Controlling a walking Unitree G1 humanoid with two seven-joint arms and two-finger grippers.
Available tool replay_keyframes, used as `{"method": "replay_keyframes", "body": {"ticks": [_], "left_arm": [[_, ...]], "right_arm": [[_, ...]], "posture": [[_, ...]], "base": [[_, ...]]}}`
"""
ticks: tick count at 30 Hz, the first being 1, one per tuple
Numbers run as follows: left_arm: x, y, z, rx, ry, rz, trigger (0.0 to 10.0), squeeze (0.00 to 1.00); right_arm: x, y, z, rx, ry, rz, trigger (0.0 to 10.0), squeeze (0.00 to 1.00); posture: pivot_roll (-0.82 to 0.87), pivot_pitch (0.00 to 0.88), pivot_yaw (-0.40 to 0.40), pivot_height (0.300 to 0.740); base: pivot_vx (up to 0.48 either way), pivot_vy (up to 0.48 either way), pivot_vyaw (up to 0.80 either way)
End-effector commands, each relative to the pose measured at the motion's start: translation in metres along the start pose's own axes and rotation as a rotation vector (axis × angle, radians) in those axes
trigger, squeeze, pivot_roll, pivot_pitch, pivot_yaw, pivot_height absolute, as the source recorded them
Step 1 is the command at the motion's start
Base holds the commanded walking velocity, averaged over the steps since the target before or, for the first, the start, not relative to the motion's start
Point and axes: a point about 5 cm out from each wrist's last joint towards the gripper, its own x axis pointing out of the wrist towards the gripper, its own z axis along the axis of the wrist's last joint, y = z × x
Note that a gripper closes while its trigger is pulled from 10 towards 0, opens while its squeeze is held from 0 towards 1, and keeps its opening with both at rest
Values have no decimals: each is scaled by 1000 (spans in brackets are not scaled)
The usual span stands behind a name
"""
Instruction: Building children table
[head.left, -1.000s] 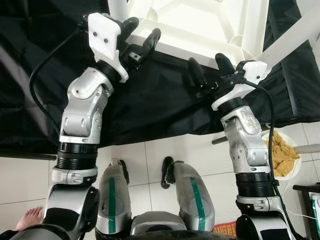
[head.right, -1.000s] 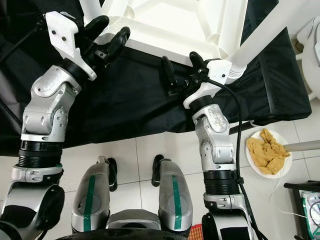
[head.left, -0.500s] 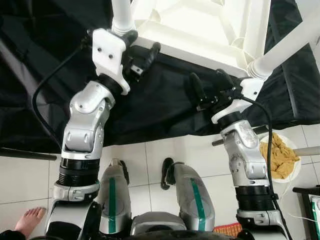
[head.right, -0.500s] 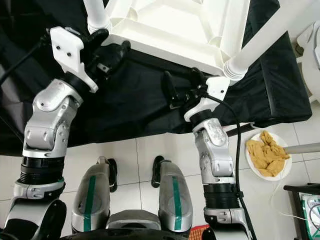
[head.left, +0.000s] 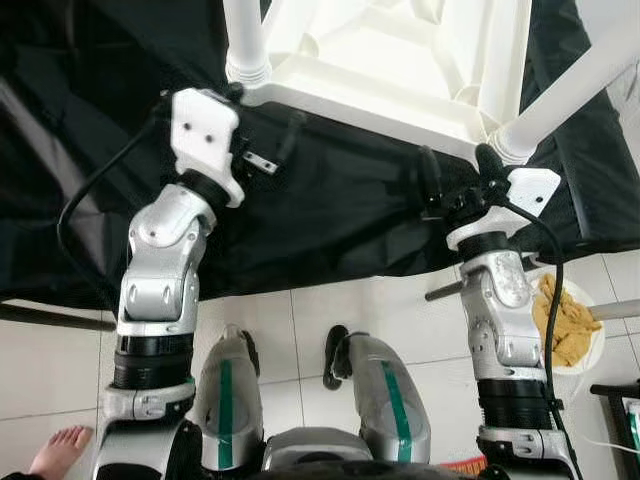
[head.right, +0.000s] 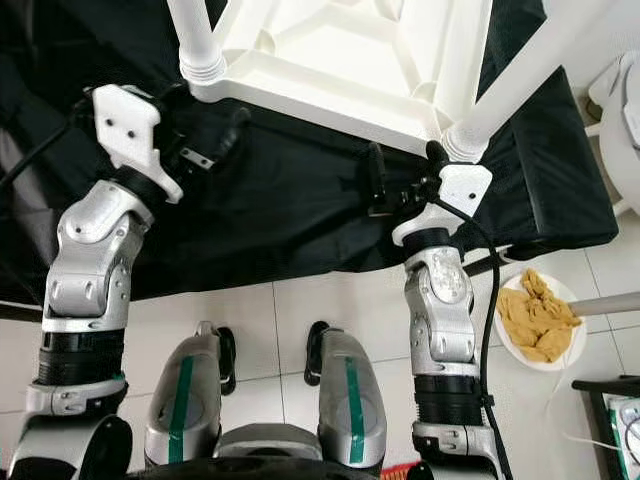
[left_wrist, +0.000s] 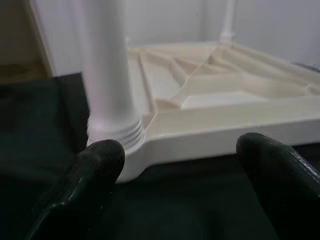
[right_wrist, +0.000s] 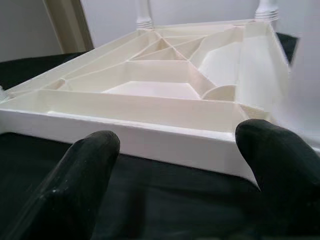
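- Lying upside down on a black cloth (head.left: 330, 220), the white table (head.left: 400, 60) has its ribbed underside up and its legs pointing upward, at 12 o'clock from the robot.
- The left gripper (head.left: 262, 152), at 10 o'clock, is spread wide and holds nothing, level with the near left leg (head.left: 245, 40).
- The left wrist view shows that leg's ringed socket (left_wrist: 117, 137) close beyond the left fingertip.
- The right gripper (head.right: 405, 175), at 2 o'clock, is also wide open and empty, facing the near edge beside the right leg (head.right: 510, 80).
- The right wrist view shows two far legs upright.
- White floor tiles (head.left: 320, 320) lie below; a plate (head.right: 555, 355) of yellowish stuff sits at 4 o'clock, a bare foot (head.left: 60, 445) at 8 o'clock.
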Motion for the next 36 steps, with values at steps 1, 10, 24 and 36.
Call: {"method": "replay_keyframes", "body": {"ticks": [1,10,24,36], "left_arm": [[-8,19,-12,-14,36,373,10000,0],[-15,14,-20,0,40,427,10000,0],[-8,28,-18,22,10,391,10000,0],[27,43,-7,81,-10,359,10000,0]], "right_arm": [[0,-3,-2,-15,1,-18,10000,0],[-1,-7,-12,-43,21,-49,10000,0],[-12,-21,-17,-84,6,-254,10000,0],[-7,-19,-8,-78,-41,-248,10000,0]], "posture": [[78,97,-62,740],[87,91,-72,740],[93,82,-64,740],[67,80,-51,740]], "base": [[0,0,0],[0,0,0],[0,0,0],[0,0,0]]}}
